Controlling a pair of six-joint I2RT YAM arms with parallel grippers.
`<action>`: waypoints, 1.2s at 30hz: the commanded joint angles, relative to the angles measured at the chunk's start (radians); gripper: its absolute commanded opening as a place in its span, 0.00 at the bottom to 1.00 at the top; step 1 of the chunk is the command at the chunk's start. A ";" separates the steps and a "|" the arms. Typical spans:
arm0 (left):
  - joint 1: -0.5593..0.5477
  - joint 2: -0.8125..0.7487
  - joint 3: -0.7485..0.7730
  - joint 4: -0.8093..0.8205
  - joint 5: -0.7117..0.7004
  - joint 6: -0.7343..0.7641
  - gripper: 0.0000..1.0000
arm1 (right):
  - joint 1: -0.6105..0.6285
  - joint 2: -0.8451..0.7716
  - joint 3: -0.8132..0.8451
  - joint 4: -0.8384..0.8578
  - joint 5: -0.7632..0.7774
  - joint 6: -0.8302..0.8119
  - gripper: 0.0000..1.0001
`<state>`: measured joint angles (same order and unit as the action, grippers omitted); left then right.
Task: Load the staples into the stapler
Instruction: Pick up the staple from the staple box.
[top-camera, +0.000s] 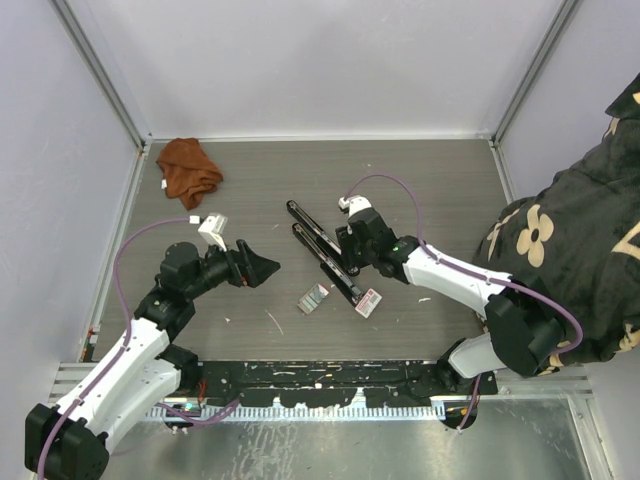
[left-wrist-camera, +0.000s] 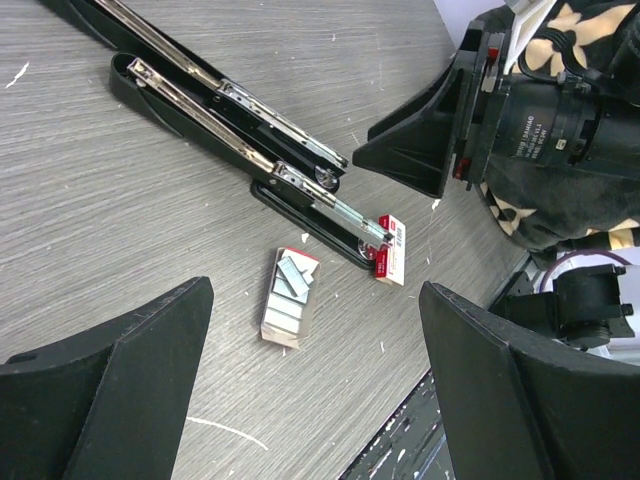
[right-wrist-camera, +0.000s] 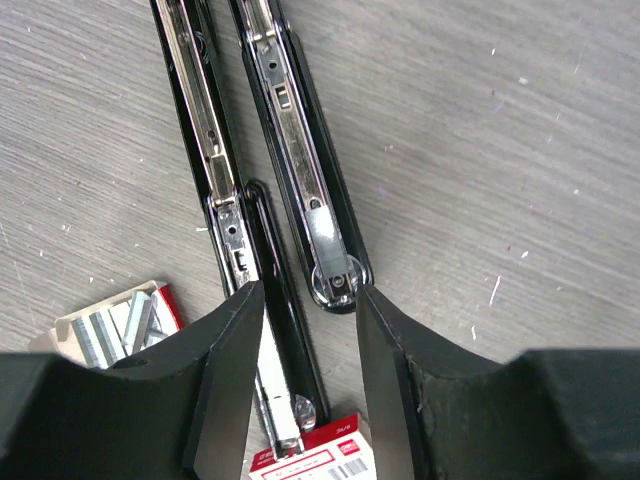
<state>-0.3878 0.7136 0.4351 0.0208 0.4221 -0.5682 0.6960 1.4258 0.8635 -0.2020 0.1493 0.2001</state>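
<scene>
Right gripper (right-wrist-camera: 310, 295): jaws parted to a narrow gap, nothing clamped between them. Positioned over the middle of the surface, straddling the rounded end of one stapler (left-wrist-camera: 200, 112). Contact with that stapler: cannot tell.

Left gripper (top-camera: 268, 268): jaws spread wide, empty. Positioned left of centre, pointing toward the middle of the surface, well apart from the staplers.

Staplers: two, black, lying side by side on the surface. Laid diagonally from the far left toward the near right, metal rails facing up.

Staples (left-wrist-camera: 288, 290): silvery-grey strips in a small tray, flat on the surface just on the near side of the staplers, toward the near edge. Not touching either gripper.

Box (left-wrist-camera: 392, 250): red and white, at the near tip of the nearer stapler's rail, just right of the staples.

Cloth (top-camera: 188, 168): rust-coloured, crumpled, near the far left corner.
</scene>
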 joint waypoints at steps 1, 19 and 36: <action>0.002 -0.006 0.013 -0.011 -0.023 0.002 0.87 | -0.001 -0.046 0.001 -0.020 -0.033 0.149 0.48; 0.004 0.042 0.015 -0.051 -0.055 -0.001 0.87 | 0.050 0.007 0.010 0.041 -0.049 0.151 0.49; 0.003 0.044 -0.018 -0.161 -0.116 -0.054 0.86 | 0.362 0.164 0.104 -0.114 0.218 0.422 0.34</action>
<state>-0.3878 0.7643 0.4168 -0.1471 0.3202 -0.6056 1.0531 1.5723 0.9279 -0.2871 0.2672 0.5022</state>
